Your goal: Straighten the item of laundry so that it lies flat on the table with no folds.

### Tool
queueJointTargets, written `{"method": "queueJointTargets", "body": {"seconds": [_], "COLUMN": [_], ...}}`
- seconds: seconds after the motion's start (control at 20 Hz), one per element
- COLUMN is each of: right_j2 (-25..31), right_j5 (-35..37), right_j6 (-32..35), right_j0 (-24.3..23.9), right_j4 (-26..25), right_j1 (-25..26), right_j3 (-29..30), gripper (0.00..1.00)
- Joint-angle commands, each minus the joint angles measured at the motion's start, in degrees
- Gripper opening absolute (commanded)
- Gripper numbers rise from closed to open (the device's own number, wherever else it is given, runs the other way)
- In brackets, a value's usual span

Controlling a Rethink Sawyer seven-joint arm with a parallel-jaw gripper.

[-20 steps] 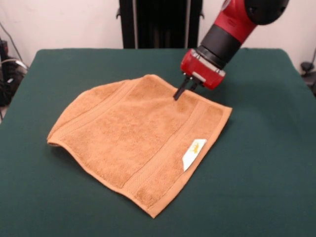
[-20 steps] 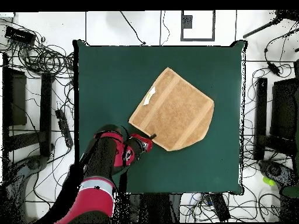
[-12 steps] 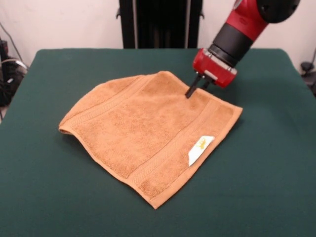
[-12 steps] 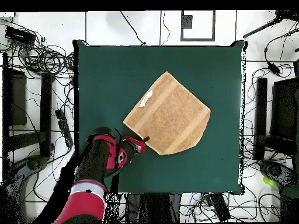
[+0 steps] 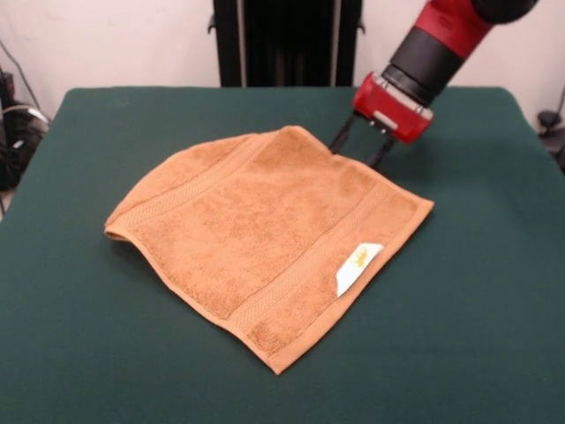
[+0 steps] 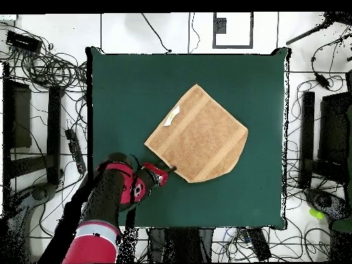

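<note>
The item of laundry (image 5: 256, 234), an orange-tan towel with a white label (image 5: 357, 266), lies spread on the green table (image 5: 79, 353). Its left end looks curled or tucked under, with a rounded lip raised off the cloth. My gripper (image 5: 359, 148) hovers at the towel's far edge, open, both dark fingers apart and nothing between them. From overhead the towel (image 6: 199, 135) sits as a diamond near the table's (image 6: 124, 82) middle. The gripper (image 6: 168, 169) is at the towel's lower-left edge there.
Green cloth surrounds the towel on every side. Cables, stands and dark equipment (image 6: 41, 103) crowd the floor around the table. A black upright frame (image 5: 287, 40) stands behind the far edge.
The shut gripper dragged the towel's far edge rightwards in the front view, shifting the whole towel. It has now opened, let go and lifted slightly off the edge.
</note>
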Motion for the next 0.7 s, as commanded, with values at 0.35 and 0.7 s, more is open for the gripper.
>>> {"method": "queueJointTargets", "body": {"seconds": [0.35,0.7], "right_j2": [13.44,16.79], "right_j5": [1.58,7.15], "right_j6": [-10.26,-17.84], "right_j0": [-2.70,-6.33], "right_j4": [14.67,19.75], "right_j1": [-4.27,-13.12], "right_j3": [5.87,11.06], "gripper": [1.00,1.00]}}
